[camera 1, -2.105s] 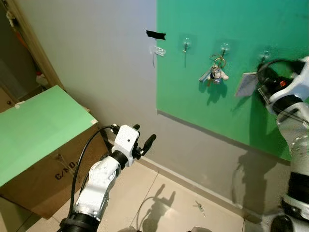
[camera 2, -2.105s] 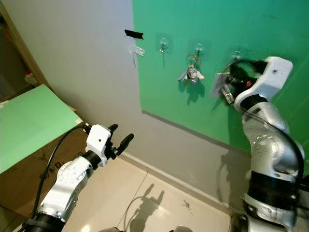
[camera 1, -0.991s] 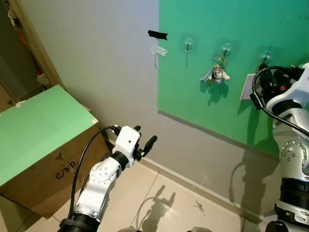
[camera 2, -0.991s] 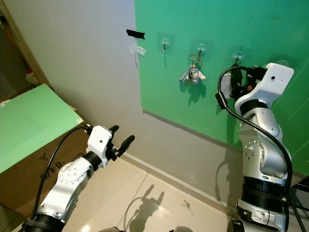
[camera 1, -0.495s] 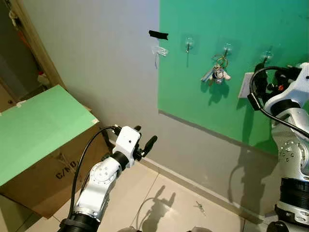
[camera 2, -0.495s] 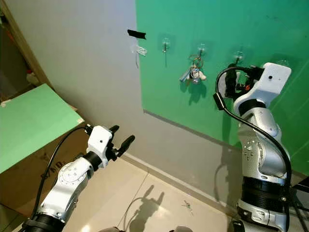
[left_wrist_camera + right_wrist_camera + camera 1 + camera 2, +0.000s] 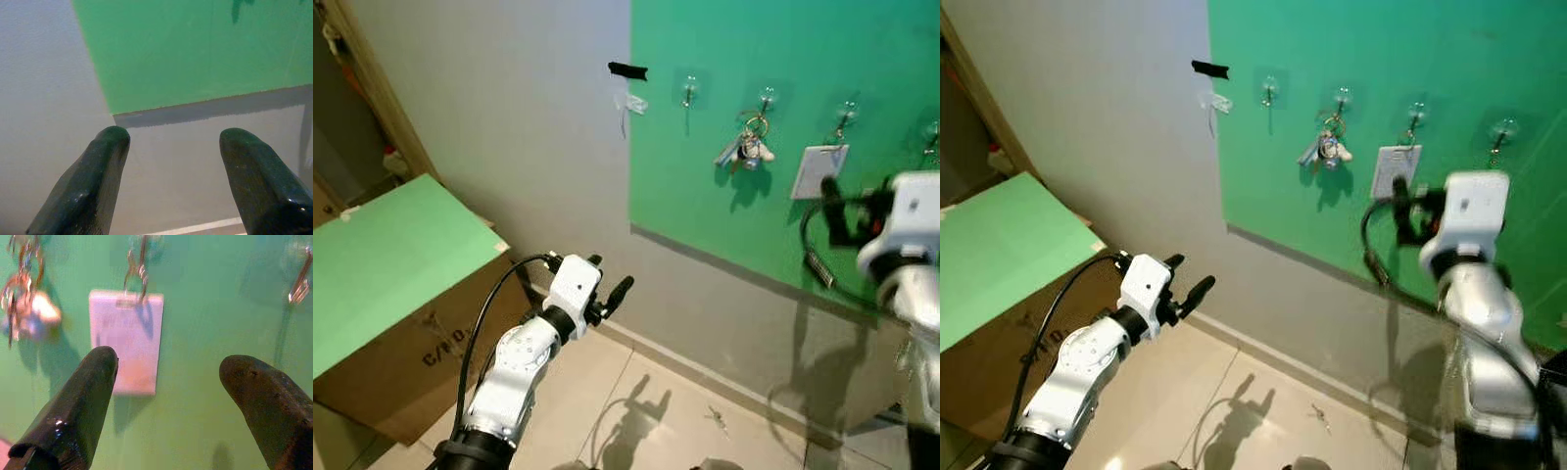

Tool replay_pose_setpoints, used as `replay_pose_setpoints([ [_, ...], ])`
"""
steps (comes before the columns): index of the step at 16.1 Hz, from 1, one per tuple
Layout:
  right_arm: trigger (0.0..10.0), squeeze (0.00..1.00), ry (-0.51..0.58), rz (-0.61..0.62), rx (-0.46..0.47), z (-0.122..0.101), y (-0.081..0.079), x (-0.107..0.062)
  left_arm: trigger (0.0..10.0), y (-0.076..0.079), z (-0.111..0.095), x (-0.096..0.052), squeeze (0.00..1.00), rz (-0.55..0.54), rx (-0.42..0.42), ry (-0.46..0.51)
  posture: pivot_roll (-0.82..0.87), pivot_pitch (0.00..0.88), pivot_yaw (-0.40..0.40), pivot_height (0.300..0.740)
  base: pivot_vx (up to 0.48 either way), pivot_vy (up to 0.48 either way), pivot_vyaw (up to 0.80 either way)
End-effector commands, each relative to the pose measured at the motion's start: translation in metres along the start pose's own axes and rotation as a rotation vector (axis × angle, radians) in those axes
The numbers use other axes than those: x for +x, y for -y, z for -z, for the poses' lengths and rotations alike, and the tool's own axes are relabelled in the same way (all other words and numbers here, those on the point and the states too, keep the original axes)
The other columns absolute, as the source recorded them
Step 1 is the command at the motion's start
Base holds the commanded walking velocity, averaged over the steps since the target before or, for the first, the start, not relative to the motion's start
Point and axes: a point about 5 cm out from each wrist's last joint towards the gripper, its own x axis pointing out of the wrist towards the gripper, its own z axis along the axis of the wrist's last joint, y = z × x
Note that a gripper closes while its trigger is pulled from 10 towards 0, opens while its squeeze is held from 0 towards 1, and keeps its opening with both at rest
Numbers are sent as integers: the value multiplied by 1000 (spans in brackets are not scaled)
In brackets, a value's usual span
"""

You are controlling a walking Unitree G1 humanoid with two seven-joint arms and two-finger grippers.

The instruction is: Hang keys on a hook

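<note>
The right gripper (image 7: 164,367) has let go of the white key tag (image 7: 819,170) and drawn back from the green board (image 7: 724,117); the tag now hangs on its hook (image 7: 843,117). At left, a cardboard box (image 7: 401,333) sits by the wall. The left gripper (image 7: 171,147) is held low with its fingers spread wide. A bunch of keys (image 7: 746,148) hangs on the middle hook. The right gripper's fingers stand wide apart, empty, facing the tag.

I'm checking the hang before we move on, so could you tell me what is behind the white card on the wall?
The white card hangs from a hook against the green panel, with its shadow on the panel beside it. The part of the panel directly behind the card is covered. The right hand is open, short of the card.
</note>
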Motion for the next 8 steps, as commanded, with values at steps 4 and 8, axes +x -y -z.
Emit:
replay_pose_setpoints([
  [4, 10000, 0, -41, -99, 0, 47, -31, -55, 10000, -6, 2, -9, 0, -77, -54, 7, -167, 0, 55, 722, 0, 0, 0],
  [8, 10000, 0, -264, -59, 69, 107, -39, -104, 10000, -5, 16, -50, 0, -176, 18, 36, -158, 0, 50, 722, 0, 0, 0],
])
